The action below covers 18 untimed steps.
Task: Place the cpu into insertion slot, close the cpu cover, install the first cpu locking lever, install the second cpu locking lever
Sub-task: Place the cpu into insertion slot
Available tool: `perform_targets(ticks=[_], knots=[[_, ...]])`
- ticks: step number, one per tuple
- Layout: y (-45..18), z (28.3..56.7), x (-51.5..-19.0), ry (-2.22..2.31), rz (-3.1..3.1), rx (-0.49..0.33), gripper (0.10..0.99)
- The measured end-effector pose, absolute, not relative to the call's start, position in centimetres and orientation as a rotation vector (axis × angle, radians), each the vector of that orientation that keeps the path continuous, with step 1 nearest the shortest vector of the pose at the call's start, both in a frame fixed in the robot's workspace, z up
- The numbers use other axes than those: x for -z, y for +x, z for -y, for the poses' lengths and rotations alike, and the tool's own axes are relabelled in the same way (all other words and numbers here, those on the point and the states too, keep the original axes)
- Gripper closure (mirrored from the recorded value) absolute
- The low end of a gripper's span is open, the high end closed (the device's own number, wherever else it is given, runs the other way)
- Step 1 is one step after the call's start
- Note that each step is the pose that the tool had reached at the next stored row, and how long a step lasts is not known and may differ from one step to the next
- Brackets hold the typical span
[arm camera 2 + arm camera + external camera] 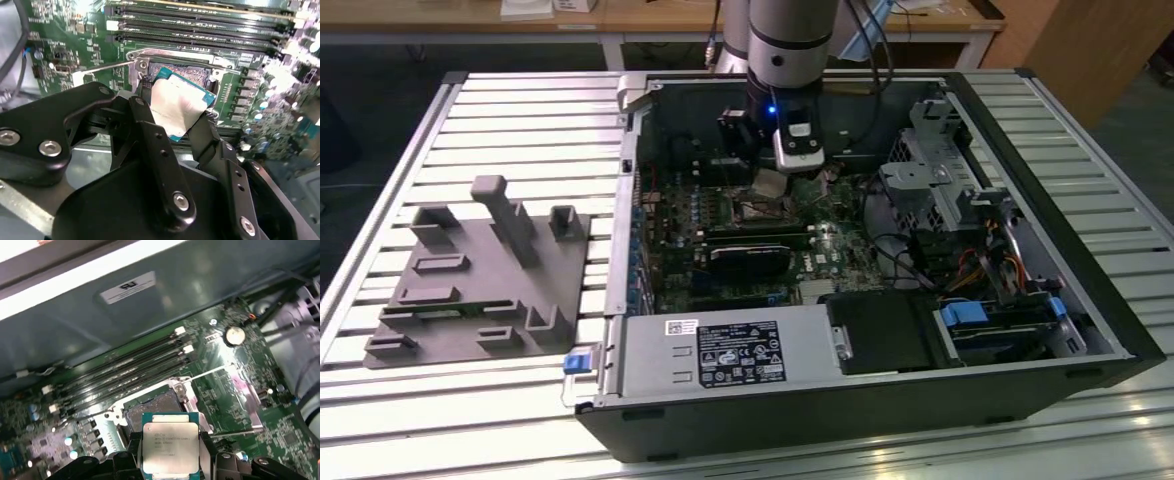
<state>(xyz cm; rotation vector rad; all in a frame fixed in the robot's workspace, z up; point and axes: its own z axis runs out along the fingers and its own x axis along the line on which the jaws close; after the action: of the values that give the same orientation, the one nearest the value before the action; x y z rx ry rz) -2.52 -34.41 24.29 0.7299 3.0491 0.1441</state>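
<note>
Your fingers (206, 452) are clamped on two opposite edges of the cpu (170, 446); the uncovered insertion slot (150, 411) lies close beneath, slightly ahead of the chip's far edge.

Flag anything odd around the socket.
Nothing looks damaged, spilled or askew. The tool grips the cpu by its edges, near the open insertion slot, not yet seated.
</note>
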Motion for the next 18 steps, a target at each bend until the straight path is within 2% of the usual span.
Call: perform_targets(ticks=[18], knots=[[-2.52, 34.41, -24.19, 1.190, -2.885, -0.141, 0.545]])
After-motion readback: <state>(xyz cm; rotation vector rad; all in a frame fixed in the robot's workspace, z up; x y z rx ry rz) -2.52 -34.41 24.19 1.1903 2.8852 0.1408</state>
